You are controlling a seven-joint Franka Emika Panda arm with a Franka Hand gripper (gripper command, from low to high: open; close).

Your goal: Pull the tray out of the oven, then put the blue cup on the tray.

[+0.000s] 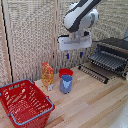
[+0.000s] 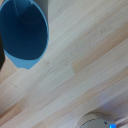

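A Panda arm hangs its gripper [image 1: 74, 54] above the wooden worktop [image 1: 95, 105], its fingers [image 1: 80, 53] pointing down with a gap between them and nothing held. The blue cup [image 1: 66, 83] stands upright on the worktop, at about seven o'clock below the gripper and well apart from it. In the wrist view the cup [image 2: 22, 32] shows its open mouth, which suggests the camera looks almost straight down past it. A red bowl [image 1: 65, 72] sits just behind the cup, an orange bottle [image 1: 48, 75] at its nine o'clock, and a red basket [image 1: 25, 103] farther toward seven. At three o'clock the oven [image 1: 116, 50] has its door [image 1: 93, 71] dropped and the tray [image 1: 107, 60] drawn forward, seemingly ready to take the cup; picking it up looks like the step ahead.
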